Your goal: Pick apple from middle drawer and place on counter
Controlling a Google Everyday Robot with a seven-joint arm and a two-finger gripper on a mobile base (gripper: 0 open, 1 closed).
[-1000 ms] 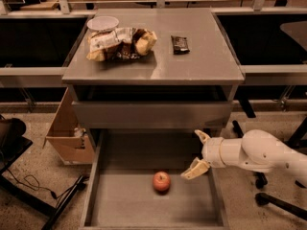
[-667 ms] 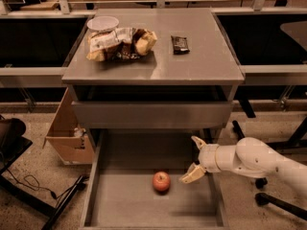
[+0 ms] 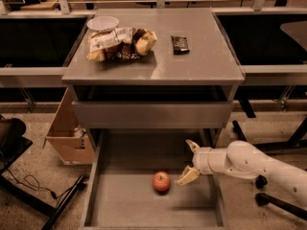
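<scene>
My pincer (image 3: 189,161) hangs spread over the open middle drawer (image 3: 124,202), just right of the apple (image 3: 161,181) on its floor. Above, the table (image 3: 206,66) carries snack bags (image 3: 120,44), a white bowl (image 3: 102,23) and a dark packet (image 3: 180,43). A cardboard box (image 3: 67,140) stands left.

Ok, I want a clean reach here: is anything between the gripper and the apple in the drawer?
Nothing visible does. The gripper hangs open inside the drawer, close beside the apple and apart from it, with only bare drawer floor between them.
</scene>
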